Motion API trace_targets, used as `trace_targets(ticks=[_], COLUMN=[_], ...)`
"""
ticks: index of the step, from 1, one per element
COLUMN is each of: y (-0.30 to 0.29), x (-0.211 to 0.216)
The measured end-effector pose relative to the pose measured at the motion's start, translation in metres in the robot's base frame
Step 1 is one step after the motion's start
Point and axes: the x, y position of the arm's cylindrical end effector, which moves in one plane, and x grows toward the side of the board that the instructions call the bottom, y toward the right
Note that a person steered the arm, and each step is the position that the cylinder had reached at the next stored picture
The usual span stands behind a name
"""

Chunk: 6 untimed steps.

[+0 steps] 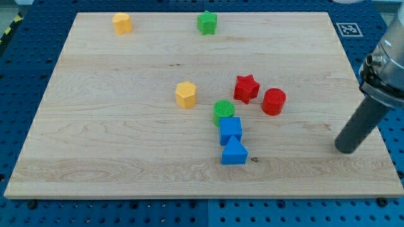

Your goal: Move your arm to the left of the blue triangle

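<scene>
The wooden board lies on a blue perforated table, and every place below is given from the blue triangle, the task's block, which sits low on the board, a little to the view's right of its middle.

Far to the view's upper left of the blue triangle, near the board's top edge, stands a yellow block, heart-shaped. A second yellow block, hexagonal, sits above and to the left of the triangle, apart from it. Straight up near the top edge, well apart from the triangle, is a green star. A green cylinder stands above the triangle and slightly left; between them is a blue cube, touching the cylinder above it and touching or just beside the triangle's top. Above and just right of the triangle is a red star, and further right of that a red cylinder, close beside the star.

My tip rests on the board well to the view's right of the blue triangle, at about the same height in the view, touching no block. The arm ends in a plain dark rod with no claw, so it neither opens nor holds anything.
</scene>
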Motion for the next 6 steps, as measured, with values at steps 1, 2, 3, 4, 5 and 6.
trace_targets(ticks=[1,2,3,4,5,6], y=[-0.005,-0.016,-0.016,-0.051,-0.108,-0.178], x=[0.044,0.058,0.058,0.057,0.057,0.057])
